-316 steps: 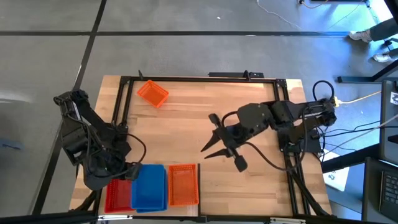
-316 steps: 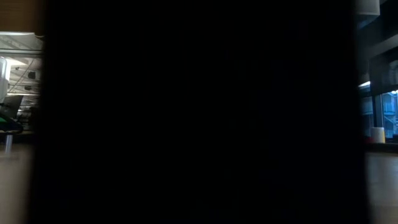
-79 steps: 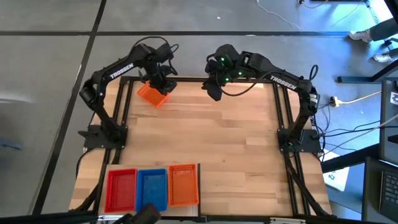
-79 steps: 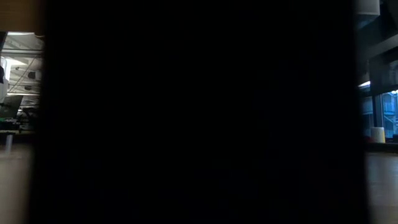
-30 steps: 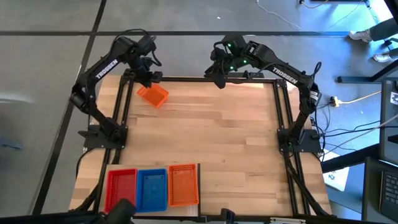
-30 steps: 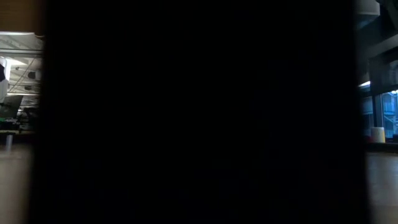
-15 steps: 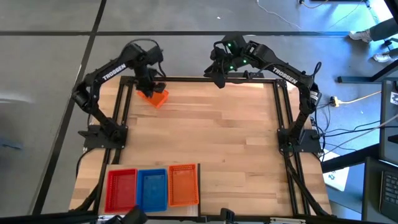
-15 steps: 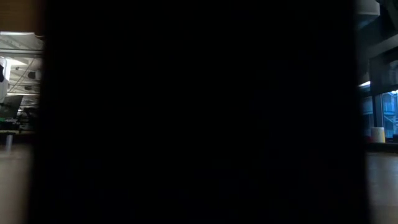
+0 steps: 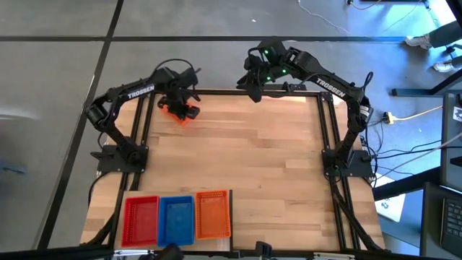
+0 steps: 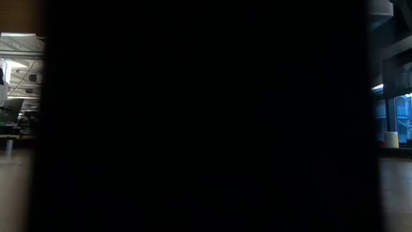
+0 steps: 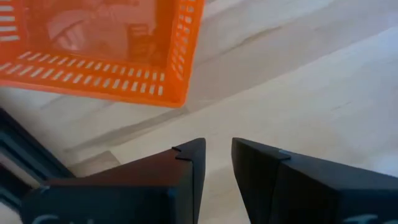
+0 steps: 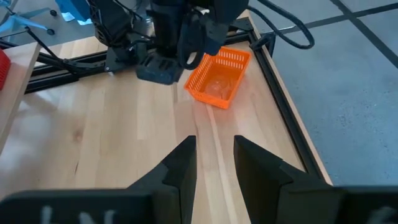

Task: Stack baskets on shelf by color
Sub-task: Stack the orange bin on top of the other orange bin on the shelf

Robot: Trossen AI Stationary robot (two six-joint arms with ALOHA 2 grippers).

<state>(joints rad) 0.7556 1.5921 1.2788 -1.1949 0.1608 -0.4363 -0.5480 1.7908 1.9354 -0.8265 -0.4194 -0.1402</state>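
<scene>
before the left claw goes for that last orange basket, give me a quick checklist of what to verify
1. Loose orange basket lies upright on the tabletop, open side up: ok.
2. Left claw has a gap between its fingers and holds nothing: ok.
3. Left claw lined up over a basket wall: not ok; in the left wrist view the basket sits ahead of the fingertips.
4. Right claw stays out of the way at the far table edge, empty: ok.
5. Orange stack on the shelf, beside blue and red, is free to receive it: ok.
6. Low view of the table: cannot tell, blocked dark.
</scene>
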